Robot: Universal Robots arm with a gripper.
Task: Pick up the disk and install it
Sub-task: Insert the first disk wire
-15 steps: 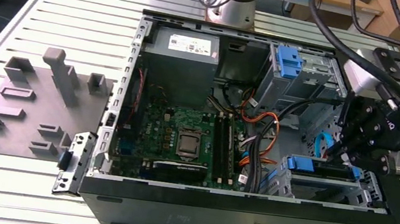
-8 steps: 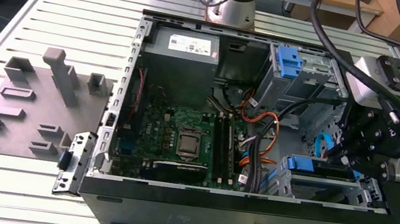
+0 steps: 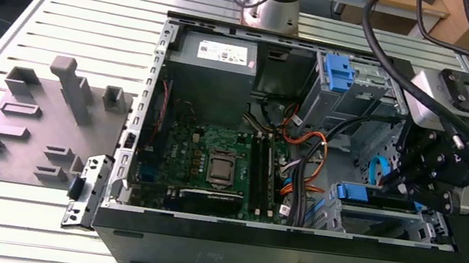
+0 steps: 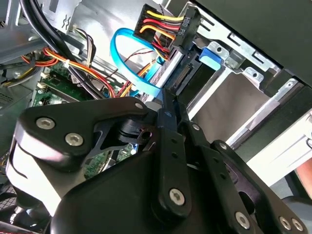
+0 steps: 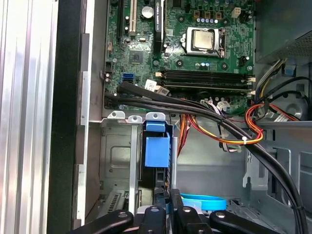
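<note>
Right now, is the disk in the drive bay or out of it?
In. The disk, by its blue rail, sits inside the metal bay at the case's front corner, with the gripper right at it. Whether it is fully seated cannot be told.

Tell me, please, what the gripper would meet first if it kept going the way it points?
Probably the blue plastic tab of the disk standing in the silver metal drive cage, right ahead of the gripper; depth is unclear.

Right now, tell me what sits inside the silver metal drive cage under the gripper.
Inside the silver metal drive cage a blue plastic tab stands upright, directly ahead of the black gripper. The gripper covers whatever lies beneath the tab, so the disk's body cannot be seen.
</note>
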